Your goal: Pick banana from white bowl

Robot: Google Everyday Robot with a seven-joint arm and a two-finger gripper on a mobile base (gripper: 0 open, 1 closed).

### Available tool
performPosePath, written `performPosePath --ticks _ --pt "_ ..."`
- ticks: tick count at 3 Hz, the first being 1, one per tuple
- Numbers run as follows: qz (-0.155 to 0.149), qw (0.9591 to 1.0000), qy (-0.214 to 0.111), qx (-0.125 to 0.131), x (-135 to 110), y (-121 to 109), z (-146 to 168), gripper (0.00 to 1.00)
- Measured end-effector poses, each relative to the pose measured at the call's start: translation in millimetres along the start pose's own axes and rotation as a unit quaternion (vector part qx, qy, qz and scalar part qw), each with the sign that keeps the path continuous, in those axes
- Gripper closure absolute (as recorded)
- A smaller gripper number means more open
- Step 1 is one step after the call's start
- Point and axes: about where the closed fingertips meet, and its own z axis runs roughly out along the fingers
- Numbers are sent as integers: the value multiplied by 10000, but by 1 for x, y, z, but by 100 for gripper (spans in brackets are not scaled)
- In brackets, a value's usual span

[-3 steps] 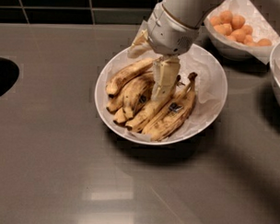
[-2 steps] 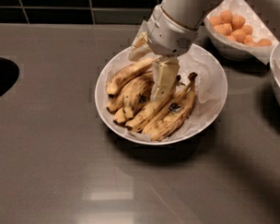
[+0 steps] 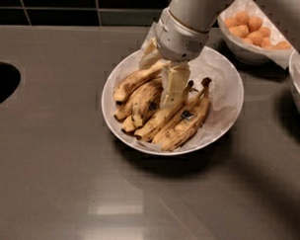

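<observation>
The tool (image 3: 174, 88) was positioned low inside the white bowl (image 3: 225, 95) on the grey bench (image 3: 64, 178), with its pale end set among the bananas. It was partly open, in view below the wrist. The banana (image 3: 134, 82), slim and brown-speckled, was seen at the back left of the pile, one end reaching to the tool and apparently touching it, beside fatter bananas (image 3: 184, 123) bearing dark stickers. A smaller bowl (image 3: 241, 52) of orange fruits (image 3: 249, 26) was located behind, at the right.
</observation>
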Motion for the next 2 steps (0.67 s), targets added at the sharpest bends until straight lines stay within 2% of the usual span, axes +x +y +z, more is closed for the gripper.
performPosePath --ticks 2 --pt "177 9998 43 -65 9 4 5 35"
